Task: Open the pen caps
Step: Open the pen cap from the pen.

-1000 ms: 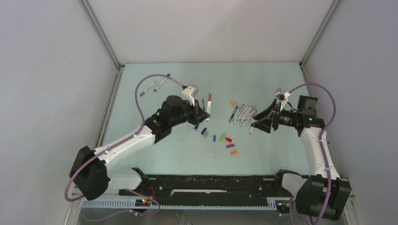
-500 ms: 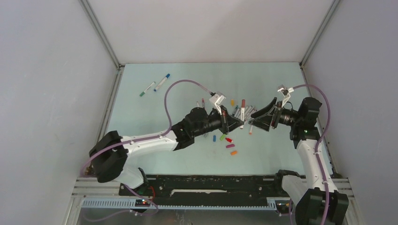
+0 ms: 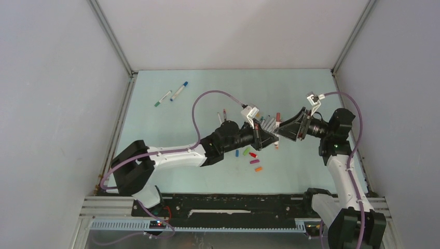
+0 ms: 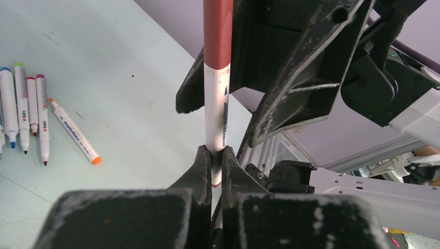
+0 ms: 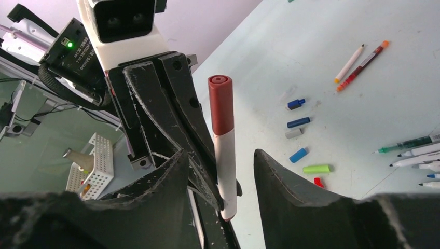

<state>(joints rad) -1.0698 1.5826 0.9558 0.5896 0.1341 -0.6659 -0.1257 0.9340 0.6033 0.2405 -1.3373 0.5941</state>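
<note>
My left gripper (image 4: 217, 158) is shut on the white barrel (image 4: 218, 114) of a pen and holds it above the table. The pen's dark red cap (image 4: 218, 31) is still on it, and also shows in the right wrist view (image 5: 221, 106) and the top view (image 3: 278, 116). My right gripper (image 5: 219, 155) is open, with one finger on each side of this pen (image 5: 224, 171). The two grippers meet right of the table's middle, left (image 3: 270, 136) and right (image 3: 280, 130). Several loose pen caps lie below: green (image 5: 317, 168), blue (image 5: 298, 154), grey (image 5: 293, 133), red (image 3: 252, 154), magenta (image 3: 255, 161), orange (image 3: 258, 168).
A row of uncapped pens (image 4: 26, 114) lies on the table, partly hidden under the grippers in the top view (image 3: 265, 122). Two capped pens (image 3: 179, 91) lie at the far left. Two thin pens (image 5: 362, 66) lie further back. The table (image 3: 290, 88) has walls on three sides.
My left arm has carried the red-capped pen to the right, up to the right gripper. The right gripper has hardly moved sideways, and its open fingers now stand around the pen.
</note>
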